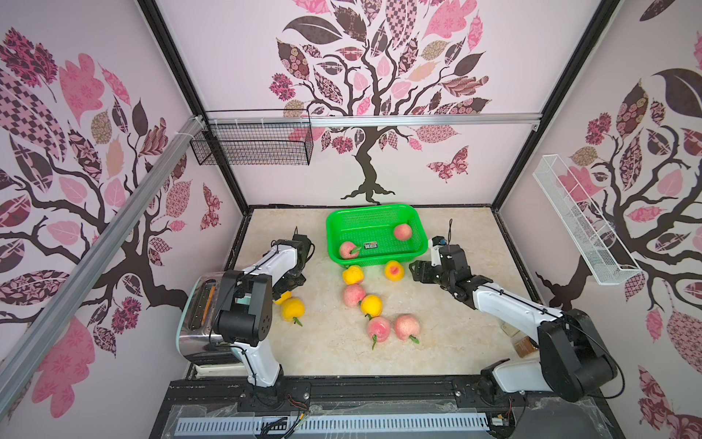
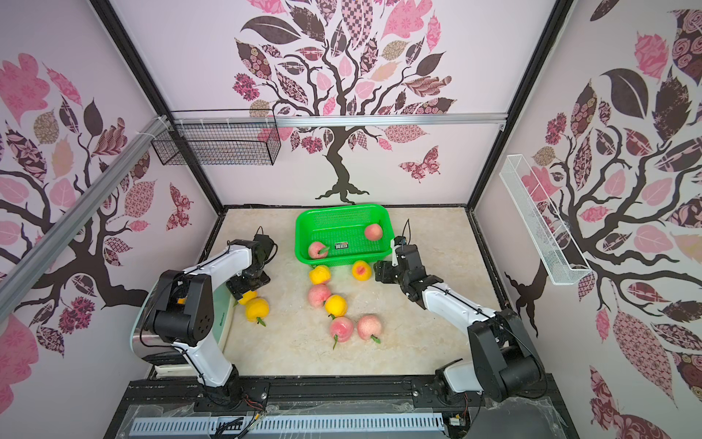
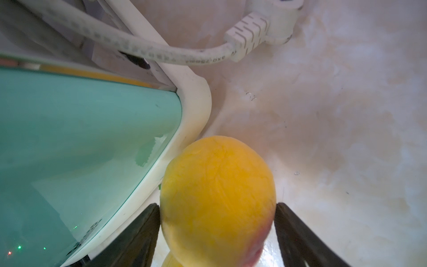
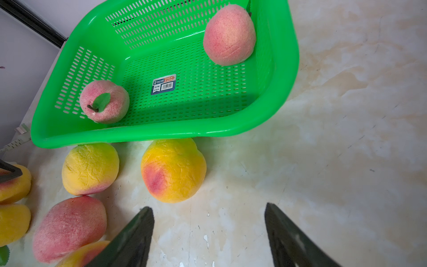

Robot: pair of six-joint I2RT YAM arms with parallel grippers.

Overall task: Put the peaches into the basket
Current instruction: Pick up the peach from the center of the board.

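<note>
left hand (image 3: 217, 205) open, around yellow peach (image 3: 215, 166).

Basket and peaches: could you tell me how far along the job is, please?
Done: two pink peaches lie in the basket. In hand: the left gripper is open around a yellow peach beside the toaster; the right gripper is open and empty. Left: that peach plus seven others lying on the table, none in the basket yet.
</note>
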